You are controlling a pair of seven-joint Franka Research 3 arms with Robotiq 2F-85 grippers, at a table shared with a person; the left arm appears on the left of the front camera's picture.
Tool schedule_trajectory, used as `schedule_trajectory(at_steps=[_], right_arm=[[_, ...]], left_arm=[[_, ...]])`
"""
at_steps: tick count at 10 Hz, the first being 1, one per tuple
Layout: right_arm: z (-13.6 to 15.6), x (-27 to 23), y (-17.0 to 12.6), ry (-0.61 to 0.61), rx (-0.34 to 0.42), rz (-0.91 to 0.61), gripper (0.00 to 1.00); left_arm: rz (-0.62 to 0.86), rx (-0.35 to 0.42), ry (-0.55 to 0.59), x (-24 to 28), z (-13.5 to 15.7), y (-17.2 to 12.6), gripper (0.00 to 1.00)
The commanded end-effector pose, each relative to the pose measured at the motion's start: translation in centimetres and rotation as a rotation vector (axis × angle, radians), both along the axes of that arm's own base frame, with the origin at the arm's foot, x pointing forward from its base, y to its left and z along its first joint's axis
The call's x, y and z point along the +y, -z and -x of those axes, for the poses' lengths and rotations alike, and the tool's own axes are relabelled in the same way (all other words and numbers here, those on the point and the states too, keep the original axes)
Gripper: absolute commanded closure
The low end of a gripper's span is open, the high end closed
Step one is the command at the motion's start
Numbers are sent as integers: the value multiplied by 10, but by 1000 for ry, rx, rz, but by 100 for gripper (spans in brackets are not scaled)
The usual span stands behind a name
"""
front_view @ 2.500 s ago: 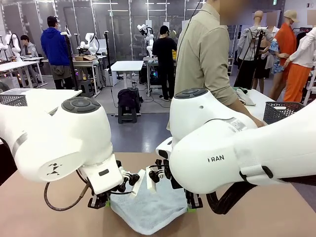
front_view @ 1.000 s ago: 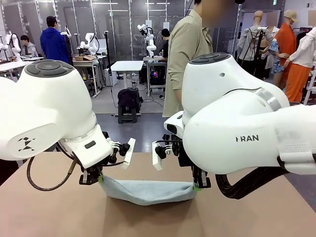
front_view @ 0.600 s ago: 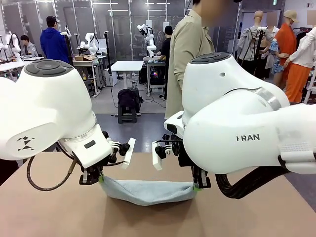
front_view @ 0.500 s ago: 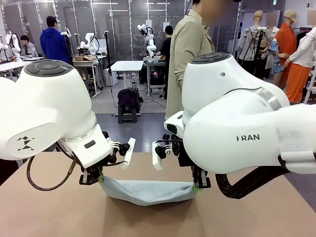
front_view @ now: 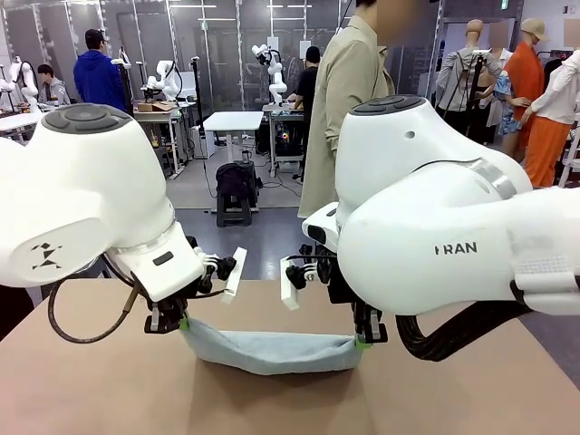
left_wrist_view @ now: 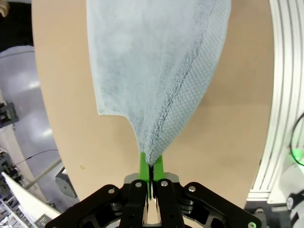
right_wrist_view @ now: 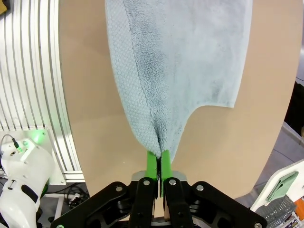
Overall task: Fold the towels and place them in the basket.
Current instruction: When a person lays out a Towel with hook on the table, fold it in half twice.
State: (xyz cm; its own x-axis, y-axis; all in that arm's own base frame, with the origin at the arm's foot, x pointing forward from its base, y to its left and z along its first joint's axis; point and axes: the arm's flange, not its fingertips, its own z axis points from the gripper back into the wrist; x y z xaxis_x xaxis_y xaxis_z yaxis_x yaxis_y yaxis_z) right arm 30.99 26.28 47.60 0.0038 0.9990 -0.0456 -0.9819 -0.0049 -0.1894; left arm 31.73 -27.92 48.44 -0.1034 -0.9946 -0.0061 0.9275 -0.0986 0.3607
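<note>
I have the light blue-grey terry cloth towel (front_view: 272, 351) slung low over the tan tabletop (front_view: 91, 399), its middle sagging but clear of it. My left gripper (front_view: 184, 323) and right gripper (front_view: 362, 342) each pinch one end, green pads pressed tight. For a clean fold I'd carry both ends across the tabletop level and together, laying edge onto edge.

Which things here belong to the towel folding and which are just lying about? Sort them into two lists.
In the job:
- towel, slung between the two arms
- left hand, shut on one end
- right hand, shut on the other end
- brown table beneath it

Lying about:
- black bag far behind
- white table in the background
- person in a beige shirt
</note>
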Motion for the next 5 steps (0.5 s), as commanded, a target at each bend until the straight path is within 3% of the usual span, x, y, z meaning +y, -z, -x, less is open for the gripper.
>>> schedule_trajectory(at_steps=[1,5], right_arm=[[-18,-3,-8,-15,15,13,96],[-57,-7,-16,-38,40,11,96]], left_arm=[[-21,5,7,3,-18,-12,96],[-11,43,-9,14,-56,-20,96]])
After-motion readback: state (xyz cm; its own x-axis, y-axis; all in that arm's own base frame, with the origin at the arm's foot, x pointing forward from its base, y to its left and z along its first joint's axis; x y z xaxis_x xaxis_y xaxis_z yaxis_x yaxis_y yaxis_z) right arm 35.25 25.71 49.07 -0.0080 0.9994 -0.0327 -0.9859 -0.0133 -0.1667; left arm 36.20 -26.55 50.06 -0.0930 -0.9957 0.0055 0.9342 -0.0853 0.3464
